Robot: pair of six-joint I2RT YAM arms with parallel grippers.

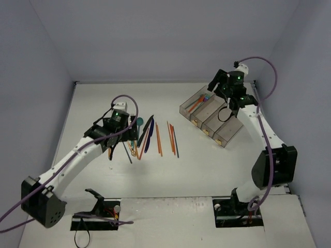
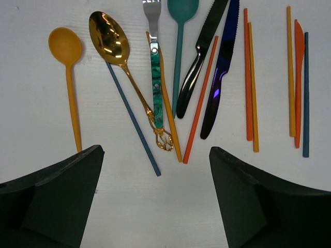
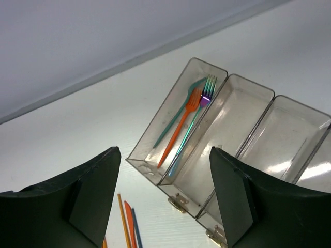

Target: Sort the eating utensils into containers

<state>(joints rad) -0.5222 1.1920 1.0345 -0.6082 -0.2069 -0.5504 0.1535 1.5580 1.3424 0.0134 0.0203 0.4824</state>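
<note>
**Status: early stage.** Only a few pieces are binned; most of the eating utensils lie unsorted on the white matte surface.

**1. Left claw.** Jaws stand wide apart and grip nothing. It hovers over the loose pile, well apart from the row of containers, on that row's left-arm side.

**2. Loose pile, same side of the row.** Every piece lies flat, the handles fanned and some crossing.
- Mustard spoon: matte plastic, round bowl.
- Gold spoon: mirror finish, ornate handle end.
- Fork with a green marbled handle: bright metallic tines.
- Teal spoon: matte.
- Black knife and deep-blue knife: glossy, with serrated blades.
- Orange knife: matte, among slim straight sticks in orange, yellow and blue.

**3. Row of containers.** Four narrow bins of clear smoky plastic, joined side by side, with hard glossy walls and brass-coloured catches at the near ends. The end bin toward the back wall holds an orange fork, an iridescent fork and a teal utensil. The other bins, as far as they show, hold nothing.

**4. Right claw.** It hangs above the filled end of the row, jaws parted and empty.
</note>
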